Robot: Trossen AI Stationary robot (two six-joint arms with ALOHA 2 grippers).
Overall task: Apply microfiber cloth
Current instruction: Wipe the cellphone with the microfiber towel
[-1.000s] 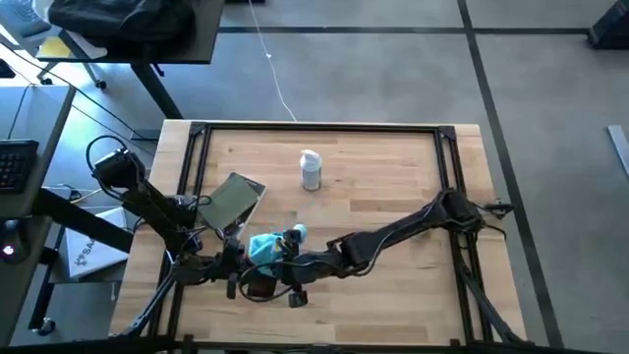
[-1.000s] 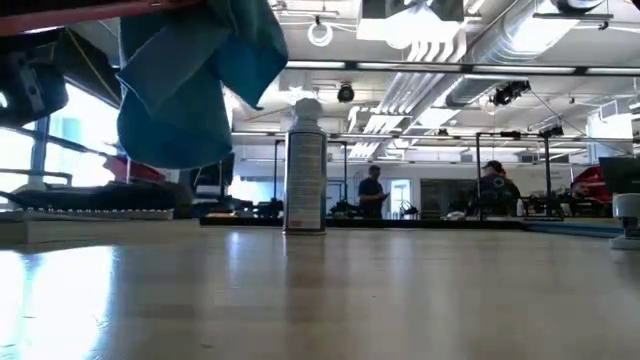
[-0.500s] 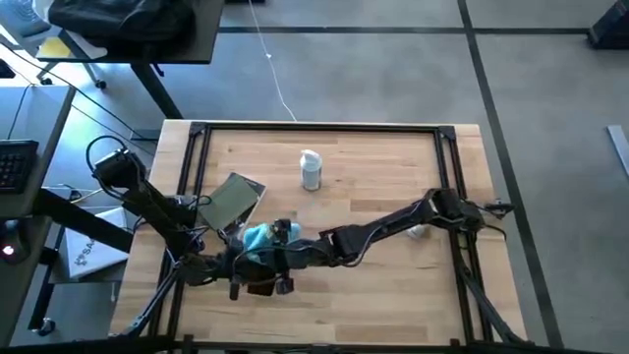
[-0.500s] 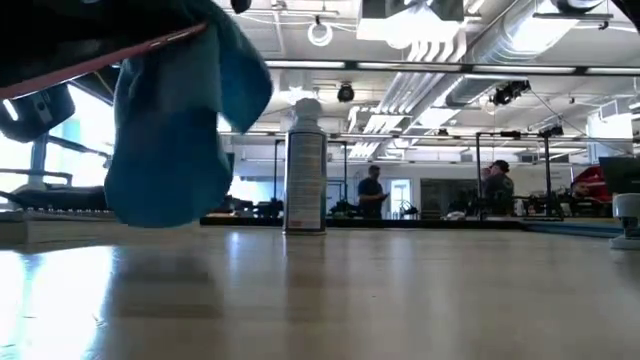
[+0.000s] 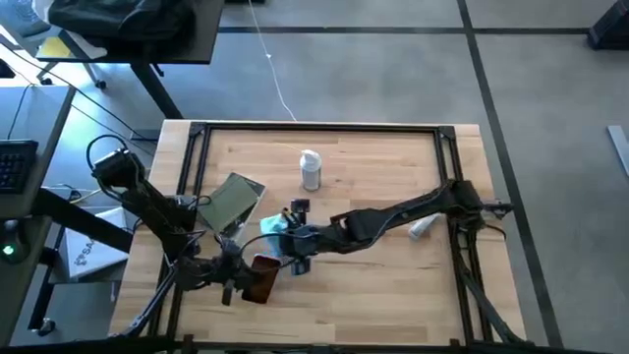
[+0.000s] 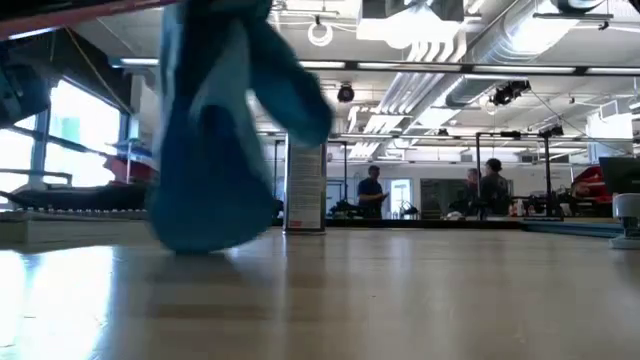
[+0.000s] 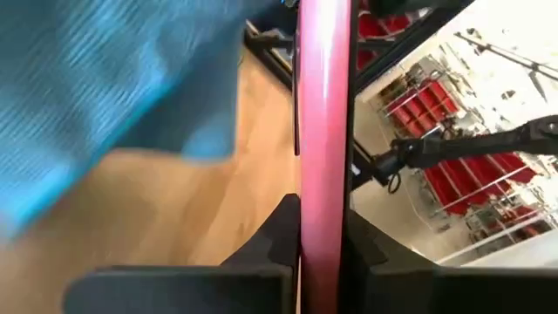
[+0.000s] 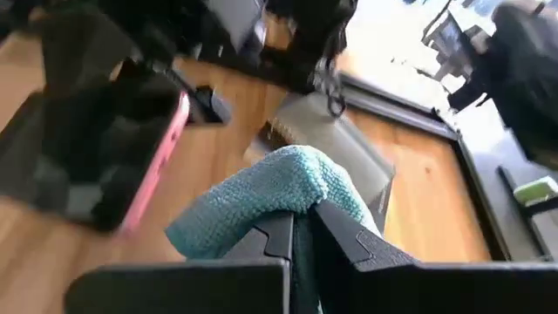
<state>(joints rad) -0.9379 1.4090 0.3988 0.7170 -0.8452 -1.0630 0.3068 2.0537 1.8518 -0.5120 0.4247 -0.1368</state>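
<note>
One cloth [image 5: 277, 226] — perhaps two bottles [image 5: 311, 170].

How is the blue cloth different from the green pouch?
The microfiber cloth is turquoise and bunched up; the olive pouch is green and flat. The right gripper pinches the cloth; nothing holds the pouch, which lies on the table. The cloth looks smaller from above.

A light wooden table [image 5: 383, 285] with a dark metal frame along its edges carries the things. On it a white spray bottle [image 5: 311, 169] stands upright toward the far side, a flat olive-green pouch [image 5: 234, 198] lies to the bottle's left near the left frame rail, and a small white object [image 5: 422, 227] lies near the right rail. The low view shows the bottle [image 6: 304, 186] standing on the wood.
</note>
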